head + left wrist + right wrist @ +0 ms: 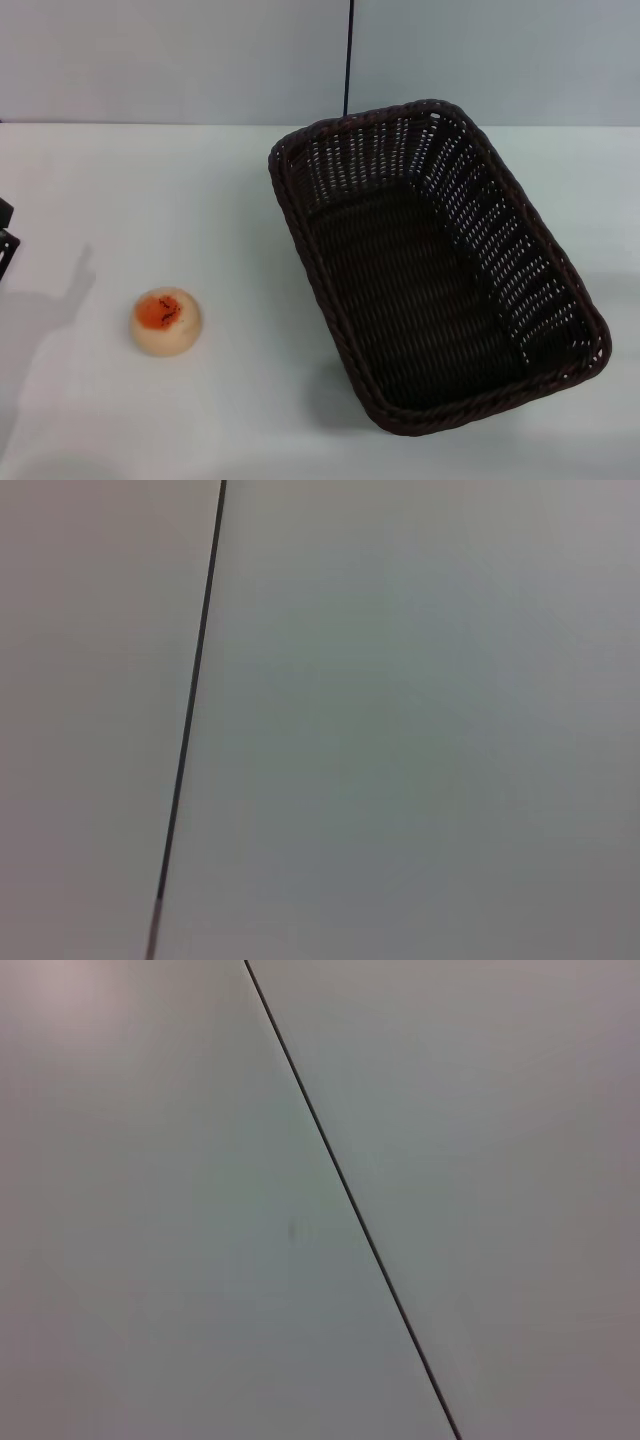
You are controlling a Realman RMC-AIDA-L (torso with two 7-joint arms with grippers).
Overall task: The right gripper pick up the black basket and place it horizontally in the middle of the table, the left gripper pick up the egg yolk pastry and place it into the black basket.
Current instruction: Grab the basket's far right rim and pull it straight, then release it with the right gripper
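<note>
The black basket lies on the white table in the head view, right of centre, turned at a slant with one short end toward the back wall and the other toward the front right. It holds nothing. The egg yolk pastry sits upright on the table at the front left, well apart from the basket. A small black part of my left gripper pokes in at the left edge, left of and behind the pastry. My right gripper is out of view. Both wrist views show only a plain wall.
A grey wall with a thin dark vertical seam stands behind the table. The same seam shows in the left wrist view and the right wrist view. The arm's shadow falls on the table at the left.
</note>
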